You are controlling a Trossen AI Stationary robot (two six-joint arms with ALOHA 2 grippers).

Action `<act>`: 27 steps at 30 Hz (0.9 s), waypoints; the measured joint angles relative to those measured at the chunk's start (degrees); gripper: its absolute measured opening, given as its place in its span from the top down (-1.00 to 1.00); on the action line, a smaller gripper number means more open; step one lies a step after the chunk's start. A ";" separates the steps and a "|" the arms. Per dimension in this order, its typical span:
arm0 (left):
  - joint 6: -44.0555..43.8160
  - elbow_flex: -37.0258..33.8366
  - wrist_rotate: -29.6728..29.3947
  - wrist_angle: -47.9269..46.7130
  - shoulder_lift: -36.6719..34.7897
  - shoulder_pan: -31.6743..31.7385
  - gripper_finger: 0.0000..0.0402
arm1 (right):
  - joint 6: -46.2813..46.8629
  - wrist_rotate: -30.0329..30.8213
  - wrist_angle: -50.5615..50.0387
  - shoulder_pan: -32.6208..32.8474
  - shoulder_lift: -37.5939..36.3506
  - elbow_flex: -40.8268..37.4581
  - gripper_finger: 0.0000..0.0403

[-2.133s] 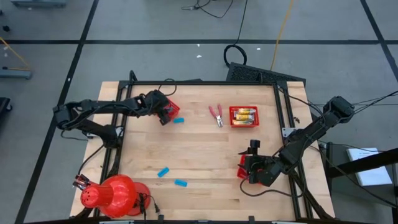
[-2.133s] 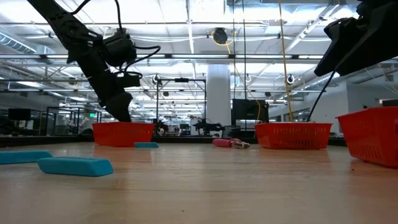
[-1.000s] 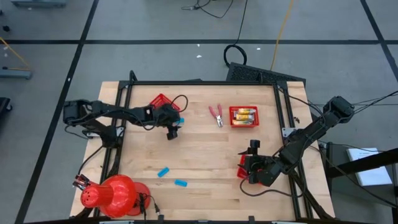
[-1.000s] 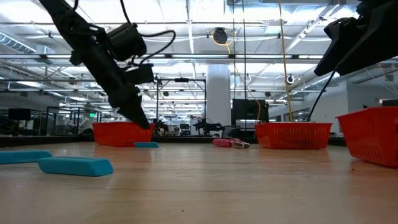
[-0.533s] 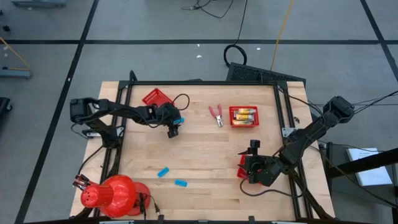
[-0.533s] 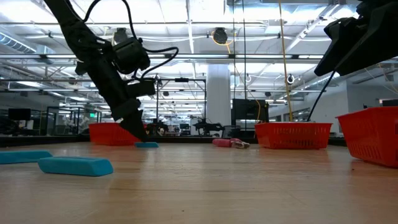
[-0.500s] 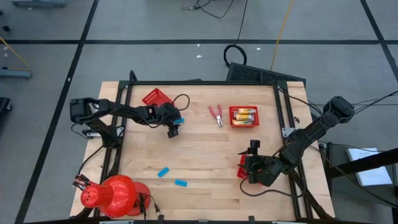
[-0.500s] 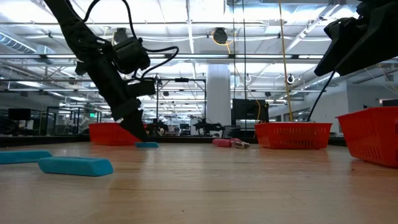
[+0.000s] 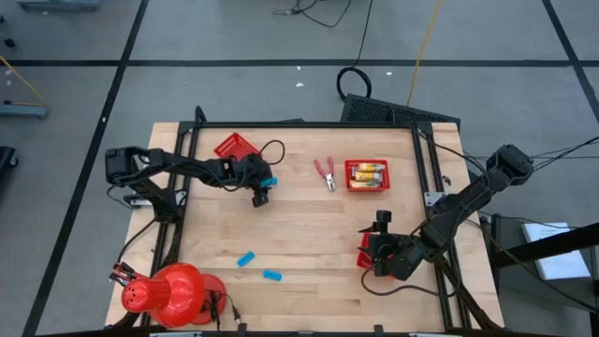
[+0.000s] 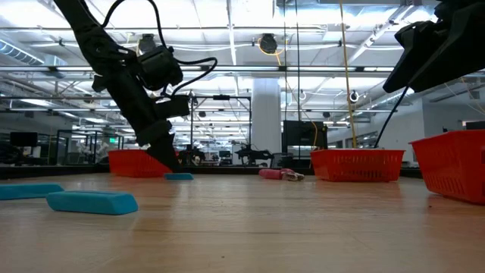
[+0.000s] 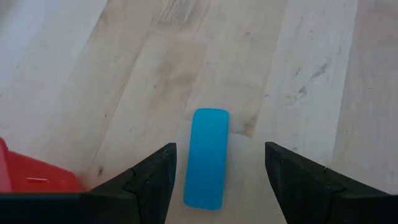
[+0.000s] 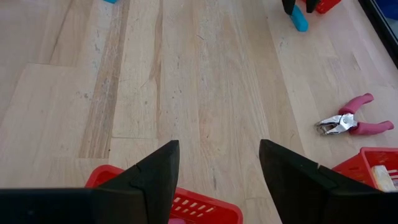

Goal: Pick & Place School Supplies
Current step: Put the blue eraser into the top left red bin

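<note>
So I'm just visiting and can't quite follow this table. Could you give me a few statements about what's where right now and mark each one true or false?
1. The left gripper stands open over a light-blue eraser-like block. True.
2. That block is already lifted off the wooden table. False: it lies flat on the wood, between the fingers.
3. The red-handled metal pliers lie inside a basket. False: they lie on bare wood beside the red mesh basket of yellow-and-white packets.
4. Two more light-blue blocks lie near the table's front. True.
5. The right gripper holds the pliers. False: it is open and empty above another red mesh basket.
</note>
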 joint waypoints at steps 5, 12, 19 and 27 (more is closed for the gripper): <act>-0.05 0.00 -0.28 -0.09 0.00 0.50 -0.24 | -0.23 0.01 0.01 0.00 0.00 0.00 -0.05; -0.85 0.01 0.63 0.93 2.49 0.63 -0.24 | -0.33 0.00 0.08 0.00 0.01 0.00 -0.05; -1.34 0.17 0.59 2.65 5.53 -0.54 -0.23 | -0.90 0.02 0.50 -0.01 -0.01 0.02 -0.05; -0.49 0.11 -0.28 1.84 5.09 -1.41 0.21 | -1.09 0.04 0.48 -0.01 -0.01 0.02 -0.05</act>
